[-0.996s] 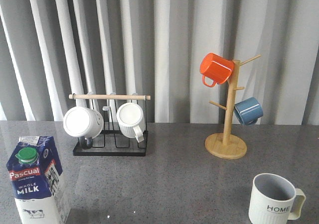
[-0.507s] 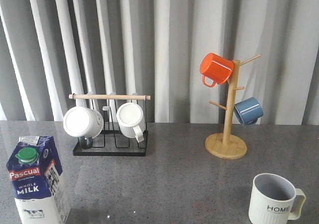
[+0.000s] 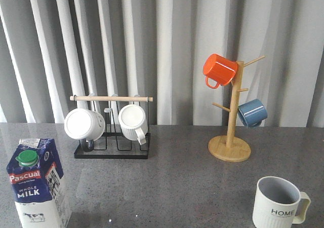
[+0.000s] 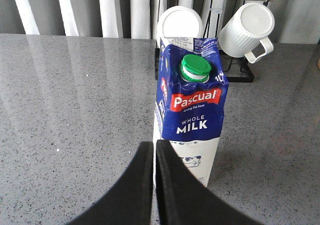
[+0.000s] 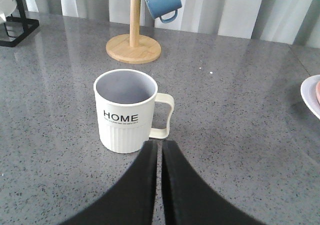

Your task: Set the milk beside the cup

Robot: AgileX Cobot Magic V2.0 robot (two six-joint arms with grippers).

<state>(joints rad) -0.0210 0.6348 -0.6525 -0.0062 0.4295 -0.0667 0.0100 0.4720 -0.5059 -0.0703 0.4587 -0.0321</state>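
- The tall blue-and-white milk carton with the green round cap (image 3: 38, 185) is standing upright at the near left of the grey speckled table (image 3: 177, 182); the large cream ribbed mug lettered "HOME" (image 3: 277, 203) is sitting at the near right, well apart from it; so nothing of the placing is looking done yet.
- The left gripper (image 4: 154, 157) is hanging just before the carton with its dark fingers pressed together, clenched on nothing; the right gripper (image 5: 160, 157) is doing the same just before the mug, fingers together and empty.
- Still waiting, to my eye: opening the left fingers, grasping the carton, carrying it across, setting it down beside the mug.
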